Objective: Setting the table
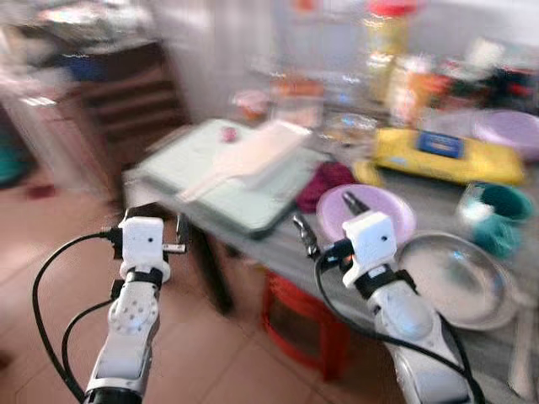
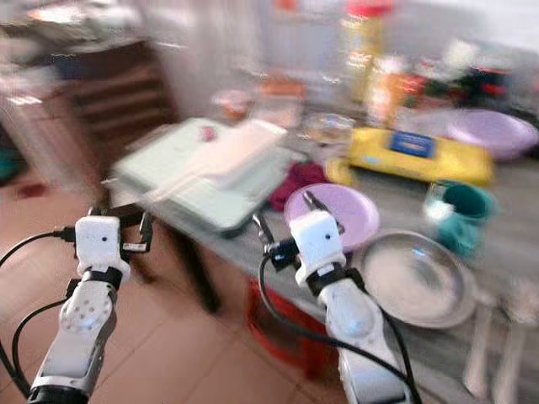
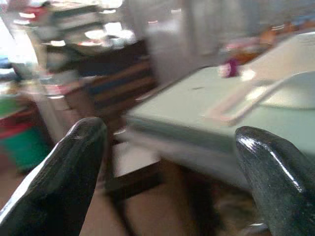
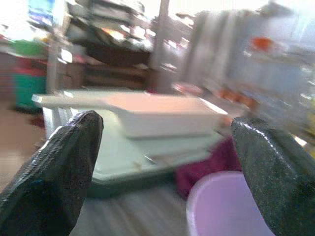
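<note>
View: motion-blurred; fine detail is soft throughout.
Left gripper point(image 1: 157, 229): raised off the near corner of the grey table point(image 1: 438, 215), over tiled floor; fingers point(image 3: 74, 162) spread wide, nothing between them.
Right gripper point(image 1: 328, 217): above the table's front edge, aimed at the round lilac plastic bowl point(image 1: 383, 204); fingers point(image 4: 54, 182) wide apart, empty.
Likely reason for pose: both claws held ready and level while the robot turns beside the table; I judge no pick has begun.
Task things: lilac bowl sits near the front edge, just beside the round shallow steel plate point(image 1: 459, 278) on the robot's right; a dark red cloth point(image 1: 324, 183) lies against its far-left side.
Tray stack: pale green rectangular tray point(image 1: 210, 181) overhangs the table's left corner, probably parked out of the way; a cream long-handled flat paddle-like dish point(image 1: 248, 156) lies on top.
Long axis: paddle runs diagonally, handle pointing toward the robot's left, broad end away to the right.
Background: yellow flat packet point(image 1: 446, 156), teal mug point(image 1: 501, 215), jars; labels unreadable.
Under table: red stool point(image 1: 303, 316).
</note>
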`<state>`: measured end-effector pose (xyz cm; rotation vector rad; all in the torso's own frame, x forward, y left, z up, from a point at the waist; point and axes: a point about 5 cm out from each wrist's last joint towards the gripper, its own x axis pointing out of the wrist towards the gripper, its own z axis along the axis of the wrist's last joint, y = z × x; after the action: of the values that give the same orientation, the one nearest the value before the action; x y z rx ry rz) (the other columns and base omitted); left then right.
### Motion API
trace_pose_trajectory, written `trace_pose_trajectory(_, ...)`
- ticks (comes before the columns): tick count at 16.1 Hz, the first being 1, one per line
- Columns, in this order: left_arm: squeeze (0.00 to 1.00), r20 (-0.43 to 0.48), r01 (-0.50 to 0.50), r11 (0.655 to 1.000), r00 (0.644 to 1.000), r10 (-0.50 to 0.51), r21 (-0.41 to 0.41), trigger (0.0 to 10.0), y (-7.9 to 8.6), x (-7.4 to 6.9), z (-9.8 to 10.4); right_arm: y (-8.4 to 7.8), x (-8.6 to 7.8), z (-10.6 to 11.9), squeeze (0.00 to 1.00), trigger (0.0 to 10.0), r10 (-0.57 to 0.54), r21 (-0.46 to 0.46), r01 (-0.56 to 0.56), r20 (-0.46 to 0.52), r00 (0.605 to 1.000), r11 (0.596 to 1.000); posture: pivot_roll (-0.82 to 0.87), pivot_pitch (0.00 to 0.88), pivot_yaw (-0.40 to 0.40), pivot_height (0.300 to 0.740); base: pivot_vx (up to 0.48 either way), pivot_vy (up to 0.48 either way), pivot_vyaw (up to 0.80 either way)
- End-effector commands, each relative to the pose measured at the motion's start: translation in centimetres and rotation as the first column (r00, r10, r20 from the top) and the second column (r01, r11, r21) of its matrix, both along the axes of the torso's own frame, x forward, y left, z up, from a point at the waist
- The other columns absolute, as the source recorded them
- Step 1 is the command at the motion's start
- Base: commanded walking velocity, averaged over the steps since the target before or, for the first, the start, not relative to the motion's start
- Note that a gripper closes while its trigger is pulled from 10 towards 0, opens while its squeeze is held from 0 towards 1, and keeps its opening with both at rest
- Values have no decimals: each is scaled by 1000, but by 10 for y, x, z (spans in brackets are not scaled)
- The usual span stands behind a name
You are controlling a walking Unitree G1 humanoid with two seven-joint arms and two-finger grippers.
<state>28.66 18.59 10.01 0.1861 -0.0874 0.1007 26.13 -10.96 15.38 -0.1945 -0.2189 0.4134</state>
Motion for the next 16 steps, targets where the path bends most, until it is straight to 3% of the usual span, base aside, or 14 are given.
trace_pose_trajectory(1, 0, -11, -42, 999, 999, 42, 22, 10000, 6, -2, -4, 1, 0, -1, 247, 10000, 11, -2, -11, -2, 1000, 1000, -50, 22, 101, 740, 0, 0, 800)
trace_pose_trajectory(10, 0, -21, -122, 992, 992, 123, 41, 10000, 11, -5, -9, 12, 10, 1, 247, 10000, 60, -20, -60, 22, 998, 998, -29, 26, 79, 740, 0, 0, 800)
trace_pose_trajectory(16, 0, -59, -182, 983, 982, 182, 6, 10000, 16, -12, -18, 16, 16, -6, 259, 10000, 87, -32, -87, 0, 996, 996, -8, 29, 53, 740, 0, 0, 800)
